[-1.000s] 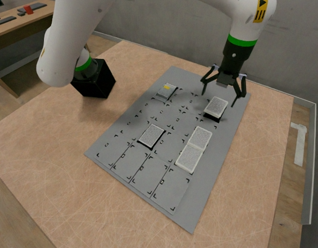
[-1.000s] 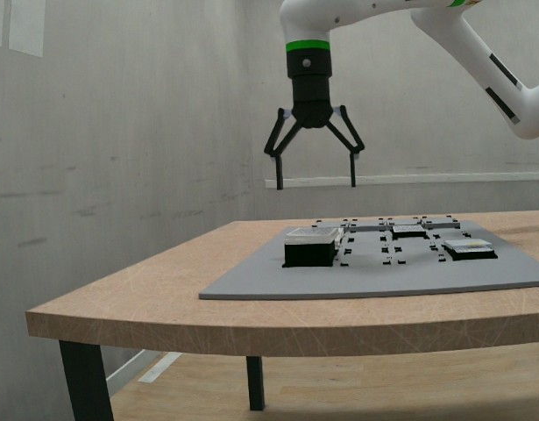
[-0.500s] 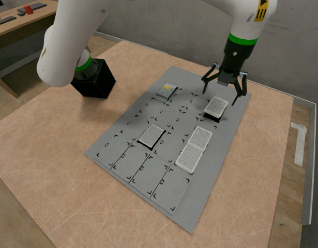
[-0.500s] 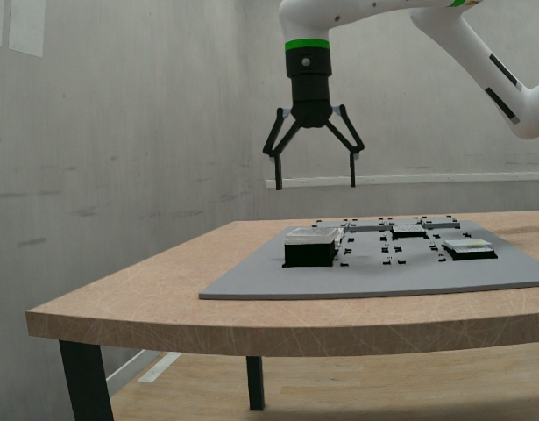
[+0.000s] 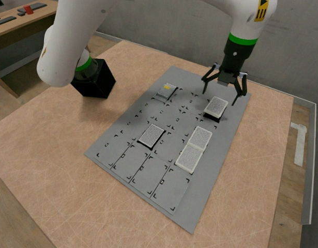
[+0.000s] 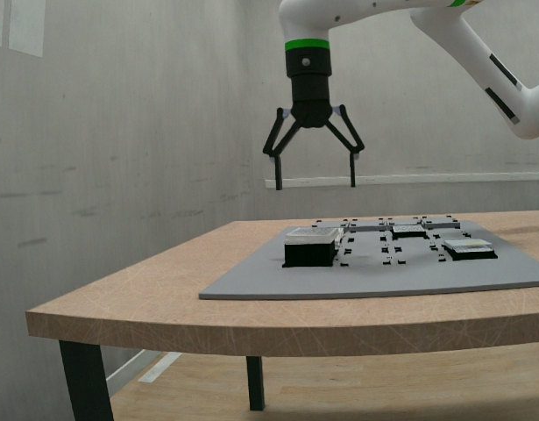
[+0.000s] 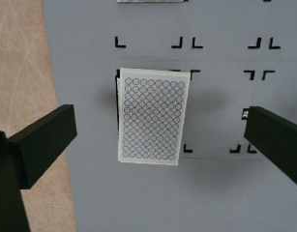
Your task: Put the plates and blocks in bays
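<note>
On the far left of the grey mat (image 5: 223, 160) (image 6: 269, 288) (image 7: 104, 203), the fine-welled plate (image 5: 152, 135) (image 6: 408, 230) sits in what reads as bay 23. Next, the culture plate (image 5: 171, 96) (image 6: 473, 255) is in bay 11, its lid (image 5: 167, 90) (image 6: 466, 245) resting askew, so that fix remains. Further right, two pale plates, the lower one (image 5: 189, 157) and the upper one (image 5: 199, 137) (image 6: 340, 234) (image 7: 150, 1), meet edge to edge around 43 and 42; can't tell if both are flat. Far right, a sealed plate (image 5: 216, 106) (image 6: 311, 234) (image 7: 153, 118) lies slightly turned on the black deep block (image 5: 213, 118) (image 6: 308, 254) (image 7: 117, 101), in bay 41. Gripper (image 5: 218, 98) (image 6: 315, 187) (image 7: 161, 121) hangs above, fingers spread, nothing pinched. Likely step: unstacking. Next move: centre, match the turn, lower, pinch only the top plate, then take it to bay 22.
</note>
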`<state>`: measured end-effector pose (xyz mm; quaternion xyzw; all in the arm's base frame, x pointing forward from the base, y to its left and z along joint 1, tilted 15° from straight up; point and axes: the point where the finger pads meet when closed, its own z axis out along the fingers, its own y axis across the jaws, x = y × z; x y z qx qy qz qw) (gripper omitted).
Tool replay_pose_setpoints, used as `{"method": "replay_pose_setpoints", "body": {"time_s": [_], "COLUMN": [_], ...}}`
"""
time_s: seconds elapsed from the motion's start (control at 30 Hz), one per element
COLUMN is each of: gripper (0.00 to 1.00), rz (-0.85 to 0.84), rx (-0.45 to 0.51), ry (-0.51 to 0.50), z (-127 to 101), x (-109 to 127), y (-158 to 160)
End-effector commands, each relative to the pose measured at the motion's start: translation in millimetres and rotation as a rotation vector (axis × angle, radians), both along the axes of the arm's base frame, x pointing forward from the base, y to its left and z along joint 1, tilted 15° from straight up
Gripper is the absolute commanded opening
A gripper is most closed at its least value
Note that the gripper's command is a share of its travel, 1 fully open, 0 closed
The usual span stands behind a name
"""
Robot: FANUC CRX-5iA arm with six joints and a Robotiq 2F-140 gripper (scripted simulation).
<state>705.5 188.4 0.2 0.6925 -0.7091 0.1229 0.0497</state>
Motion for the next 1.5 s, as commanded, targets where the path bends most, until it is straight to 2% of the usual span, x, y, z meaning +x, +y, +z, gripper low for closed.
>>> {"method": "replay_pose_setpoints", "body": {"time_s": [0.0, 0.57, 0.6, 1.47], "gripper": [1.0, 1.0, 0.7, 0.7], "rz": [0.001, 0.001, 0.001, 0.001], "rx": [0.001, 0.001, 0.001, 0.001], "ry": [-0.002, -0.002, -0.002, -0.002], "z": [1.3, 1.3, 0.3, -24.4], "x": [0.6, 0.6, -3.3, -96.1], "y": [0.5, 0.5, 0.5, -1.4]}}
